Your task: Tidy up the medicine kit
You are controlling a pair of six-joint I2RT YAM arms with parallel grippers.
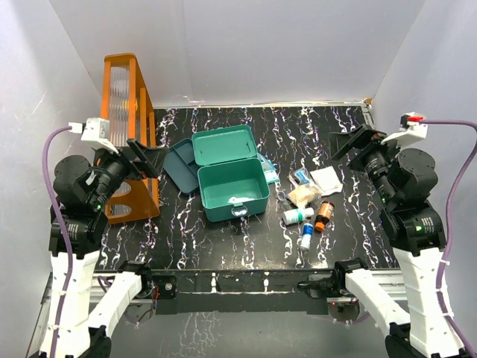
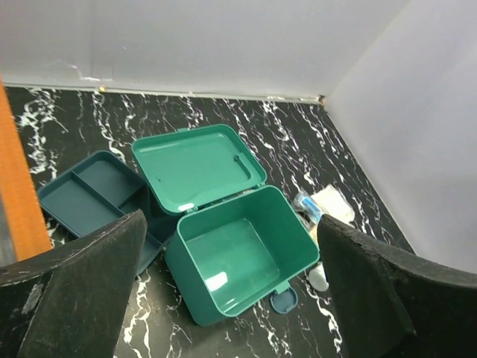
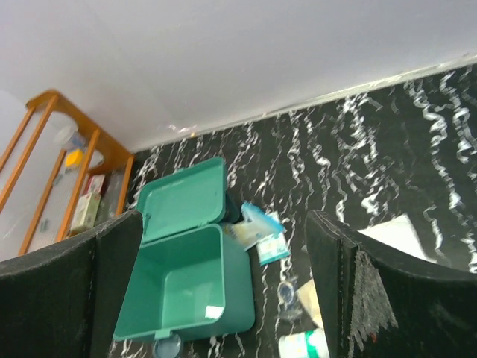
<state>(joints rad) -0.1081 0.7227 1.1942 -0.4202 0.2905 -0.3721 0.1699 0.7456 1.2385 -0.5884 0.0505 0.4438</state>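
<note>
The medicine kit (image 1: 235, 192) is a teal box in the middle of the table, its lid (image 1: 223, 145) thrown back and its inside bare. My left gripper (image 1: 158, 158) hovers open to the left of the kit, beside the orange rack. In the left wrist view the kit (image 2: 238, 253) lies below that gripper (image 2: 231, 220), with nothing between the fingers (image 2: 74, 291). My right gripper (image 1: 340, 146) hangs open at the back right, above the loose supplies. The right wrist view shows the kit (image 3: 182, 287) down to the left of this gripper (image 3: 222, 216), which holds nothing.
A dark blue divided tray (image 1: 179, 165) leans behind the kit's left side. A tall orange rack (image 1: 127, 119) stands at the far left. Right of the kit lie a white-and-green bottle (image 1: 298, 215), an orange bottle (image 1: 323, 215), a small blue-white bottle (image 1: 305, 237) and several packets (image 1: 326, 180).
</note>
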